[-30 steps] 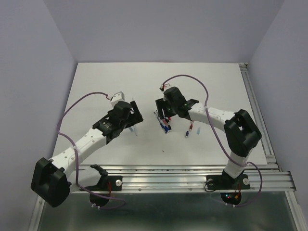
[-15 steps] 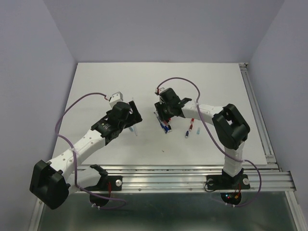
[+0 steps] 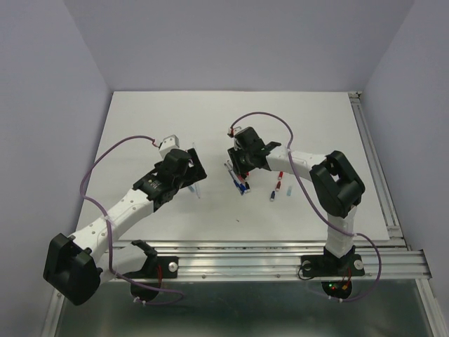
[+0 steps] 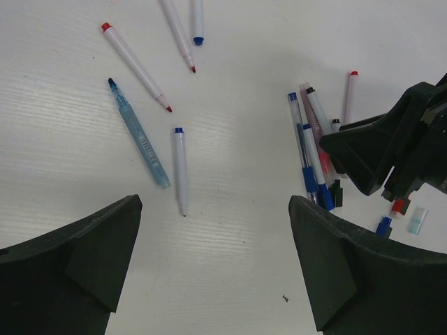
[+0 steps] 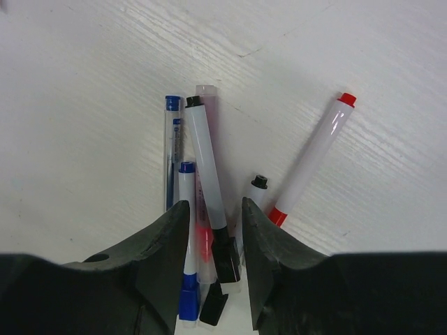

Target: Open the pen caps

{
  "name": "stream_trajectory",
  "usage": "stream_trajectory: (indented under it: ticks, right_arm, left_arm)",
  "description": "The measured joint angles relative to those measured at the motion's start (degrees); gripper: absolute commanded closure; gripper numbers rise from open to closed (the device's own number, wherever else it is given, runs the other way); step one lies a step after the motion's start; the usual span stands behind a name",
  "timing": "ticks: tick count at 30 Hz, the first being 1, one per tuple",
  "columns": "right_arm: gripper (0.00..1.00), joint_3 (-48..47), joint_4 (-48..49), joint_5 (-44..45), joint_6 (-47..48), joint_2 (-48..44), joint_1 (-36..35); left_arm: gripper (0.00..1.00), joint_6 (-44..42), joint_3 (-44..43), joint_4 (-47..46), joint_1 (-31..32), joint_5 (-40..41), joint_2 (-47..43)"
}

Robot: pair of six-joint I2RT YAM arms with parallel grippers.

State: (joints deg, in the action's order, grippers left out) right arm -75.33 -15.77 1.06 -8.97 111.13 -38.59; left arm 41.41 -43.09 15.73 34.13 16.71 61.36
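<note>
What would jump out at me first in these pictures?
Mid-table, the right hand sits low over a huddle of pens, straddling several of them. Beside it, the left hand hangs wide open above loose pens scattered on the white table.

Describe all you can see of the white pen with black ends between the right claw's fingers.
The slim white plastic pen with black ends lies flat on the white table, in a cluster, overlapping a pinkish translucent pen. A small black plug marks its far end; a longer black cap sits on its near end. The right claw straddles the capped end, fingers either side; contact is unclear.
</note>
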Motion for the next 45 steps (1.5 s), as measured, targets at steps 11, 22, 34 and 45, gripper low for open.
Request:
stream_trajectory:
  ticks: [11,22,34,45]
  right_arm:
    - [0.68,0.0,0.8,0.0,0.2,0.0,0.4]
    - [0.68,0.0,0.9,-0.5,0.2,1.2,0.4]
    - [0.83,0.0,0.8,-1.7,0.2,2.0,0.4]
    - [0.82,0.0,0.8,-4.3,0.2,-3.5,0.4]
  left_arm:
    - [0.01,0.0,0.0,0.4,0.0,0.1,0.0]
    - [0.01,0.0,0.0,0.4,0.0,0.3,0.0]
    - [0.01,0.0,0.0,0.4,0.0,0.3,0.0]
    - [0.01,-0.1,0.0,-1.2,0.0,-1.9,0.0]
